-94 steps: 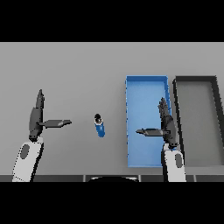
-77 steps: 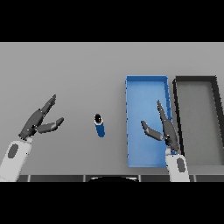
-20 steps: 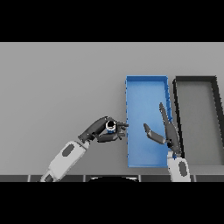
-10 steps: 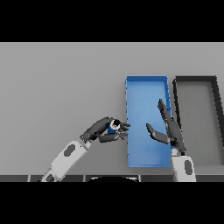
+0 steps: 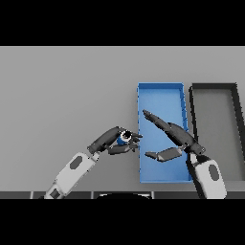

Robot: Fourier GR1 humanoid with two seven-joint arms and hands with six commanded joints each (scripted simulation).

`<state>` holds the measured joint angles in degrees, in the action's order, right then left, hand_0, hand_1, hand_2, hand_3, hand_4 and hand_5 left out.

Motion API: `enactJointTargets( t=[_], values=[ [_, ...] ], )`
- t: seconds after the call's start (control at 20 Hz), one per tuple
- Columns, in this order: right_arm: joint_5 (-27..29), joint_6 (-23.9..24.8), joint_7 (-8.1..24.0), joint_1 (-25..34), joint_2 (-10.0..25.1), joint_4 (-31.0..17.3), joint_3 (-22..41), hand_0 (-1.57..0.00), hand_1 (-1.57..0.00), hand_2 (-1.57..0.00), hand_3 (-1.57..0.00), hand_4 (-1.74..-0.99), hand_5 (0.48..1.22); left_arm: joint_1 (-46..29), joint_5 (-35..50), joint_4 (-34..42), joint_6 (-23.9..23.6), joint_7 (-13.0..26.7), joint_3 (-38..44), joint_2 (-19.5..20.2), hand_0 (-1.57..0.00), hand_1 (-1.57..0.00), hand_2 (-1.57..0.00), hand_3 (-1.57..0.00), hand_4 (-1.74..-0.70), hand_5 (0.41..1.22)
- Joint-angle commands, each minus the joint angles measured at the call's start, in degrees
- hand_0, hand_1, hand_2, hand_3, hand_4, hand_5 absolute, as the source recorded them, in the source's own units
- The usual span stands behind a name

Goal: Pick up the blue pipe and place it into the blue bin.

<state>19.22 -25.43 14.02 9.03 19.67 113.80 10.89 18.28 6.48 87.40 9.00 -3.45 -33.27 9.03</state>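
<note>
The left hand (image 5: 111, 141) reaches in from the lower left, its dark fingers and thumb curled around the blue pipe (image 5: 125, 137), which it holds just left of the blue bin (image 5: 161, 94), close to the bin's left wall at about mid-length. The pipe is a short blue cylinder; the end facing the view shows a pale ring around a dark opening, and most of its body is hidden by the fingers, so whether it touches the surface (image 5: 67, 91) cannot be told.

The right hand (image 5: 171, 139) hangs over the blue bin's lower half, fingers stretched straight toward the upper left and the thumb spread out below them, holding nothing.

The blue bin is a long rectangular tray with thin upright walls and a flat, smooth floor of lighter blue. Just beside it on the right stands a black bin (image 5: 213, 86) of the same shape, with dark walls and a grey floor. The surface is plain, matte grey.
</note>
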Motion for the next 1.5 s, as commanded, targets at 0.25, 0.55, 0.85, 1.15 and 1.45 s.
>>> enactJointTargets(
  t=[0.25,0.55,0.85,1.15,1.45],
  values=[
    [-2.68,-3.80,3.18,8.33,-2.31,-2.55,6.33,0.00,0.00,0.00,0.00,-1.253,0.529,-0.73,0.52,1.16,0.76,-0.30,-0.10,0.55,-1.57,-1.57,-1.57,-1.49,-1.74,1.221],
    [-3.89,-5.33,5.51,15.54,-6.97,-7.98,9.69,0.00,0.00,0.00,0.00,-1.222,0.519,-1.21,0.48,0.98,1.82,-0.63,-0.71,0.33,-1.57,-1.57,-1.57,-1.54,-1.74,1.221],
    [-3.21,-7.17,7.83,22.17,-10.32,-13.16,11.04,-0.35,-0.38,-0.38,-0.30,-1.335,0.507,0.44,-2.31,0.95,3.22,2.67,-1.37,3.09,-1.18,-1.08,-1.06,-1.03,-1.68,1.221],
    [3.09,-8.25,6.99,24.08,-12.12,-16.18,12.76,-1.22,-1.21,-1.23,-1.08,-1.526,0.728,-0.49,-3.63,0.87,2.81,6.48,0.06,0.86,-1.16,-1.13,-1.05,-1.07,-1.63,1.221],
    [0.25,-6.21,-2.72,24.87,-8.43,-16.21,15.39,-1.48,-1.48,-1.48,-1.44,-1.457,1.092,-1.94,-1.77,0.71,4.65,6.21,2.97,-1.70,-1.46,-1.45,-1.37,-1.44,-1.71,1.221]
  ],
)
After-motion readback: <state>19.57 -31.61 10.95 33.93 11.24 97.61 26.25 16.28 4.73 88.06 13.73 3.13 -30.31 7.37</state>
